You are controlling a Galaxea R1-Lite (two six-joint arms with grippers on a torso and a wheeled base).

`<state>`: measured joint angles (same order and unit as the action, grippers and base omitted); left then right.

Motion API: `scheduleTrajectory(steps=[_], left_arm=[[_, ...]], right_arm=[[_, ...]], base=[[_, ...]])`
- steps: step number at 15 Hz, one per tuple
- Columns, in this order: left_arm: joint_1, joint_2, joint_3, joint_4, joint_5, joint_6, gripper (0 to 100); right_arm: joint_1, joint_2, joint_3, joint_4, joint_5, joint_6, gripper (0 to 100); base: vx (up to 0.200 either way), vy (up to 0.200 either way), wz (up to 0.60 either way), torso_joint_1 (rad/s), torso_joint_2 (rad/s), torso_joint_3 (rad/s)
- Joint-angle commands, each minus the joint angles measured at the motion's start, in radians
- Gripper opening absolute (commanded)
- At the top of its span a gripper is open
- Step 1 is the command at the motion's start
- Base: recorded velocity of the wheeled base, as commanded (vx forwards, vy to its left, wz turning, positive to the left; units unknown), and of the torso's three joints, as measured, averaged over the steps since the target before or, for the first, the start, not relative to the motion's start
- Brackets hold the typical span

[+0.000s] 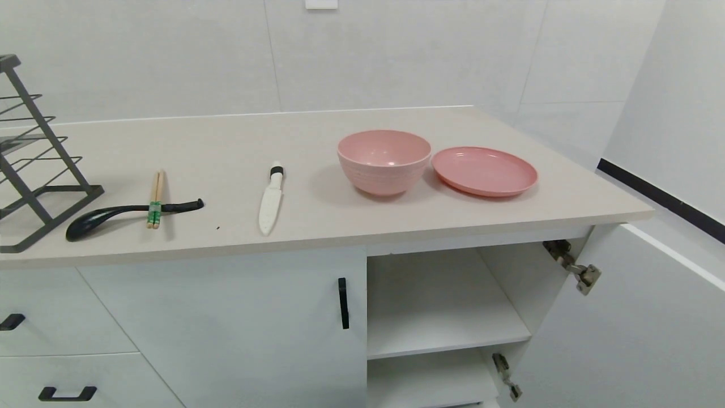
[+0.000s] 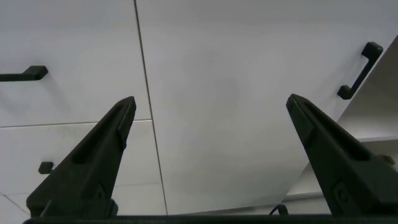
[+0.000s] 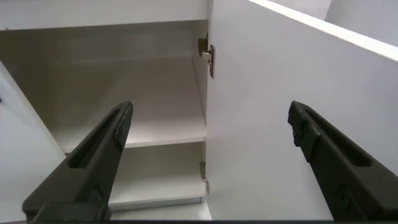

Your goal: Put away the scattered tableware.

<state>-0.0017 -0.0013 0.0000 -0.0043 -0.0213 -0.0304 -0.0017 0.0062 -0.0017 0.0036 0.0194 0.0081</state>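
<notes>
Beige countertop (image 1: 226, 141) against a white tiled wall, white cabinets below.

Count on top:
- 1 pink bowl (image 1: 384, 161), upright, inner wall bare pink.
- 1 pink plate (image 1: 484, 170) just beside the bowl, on its right; rims close, contact cannot be told.
- 1 white knife (image 1: 272, 198), left of the bowl, well apart from it.
- 1 pair of chopsticks (image 1: 155, 199), two sticks held by a green band, lying across the handle of 1 black spoon (image 1: 122, 214).
- 1 dark wire rack (image 1: 34, 170) at the far left edge.

Below the bowl and plate, 1 cabinet compartment (image 1: 442, 317) stands open, its door (image 1: 634, 328) swung to the right. Two white shelf boards are visible inside.

Left gripper (image 2: 210, 102): fingers spread wide, holding nothing, facing closed white cabinet fronts. Right gripper (image 3: 210, 107): fingers spread wide, holding nothing, facing the open compartment.
</notes>
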Motion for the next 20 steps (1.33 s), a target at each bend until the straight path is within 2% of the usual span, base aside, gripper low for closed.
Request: scheduleTrajectory(steps=[1,6,20], left_arm=[[0.0,0.001,0.0,0.0,0.0,0.0,100],[0.0,0.001,0.0,-0.002,0.0,0.001,100],[0.0,0.001,0.0,0.0,0.0,0.006,100]], right_arm=[[0.0,0.001,0.0,-0.001,0.001,0.0,100],[0.0,0.003,0.0,-0.001,0.001,0.001,100],[0.0,0.003,0.0,-0.001,-0.001,0.001,100]], base=[[0.0,0.0,0.0,0.0,0.0,0.0],[0.0,0.0,0.0,0.105,-0.36,-0.173],[0.0,0.0,0.0,0.271,-0.5,-0.254]])
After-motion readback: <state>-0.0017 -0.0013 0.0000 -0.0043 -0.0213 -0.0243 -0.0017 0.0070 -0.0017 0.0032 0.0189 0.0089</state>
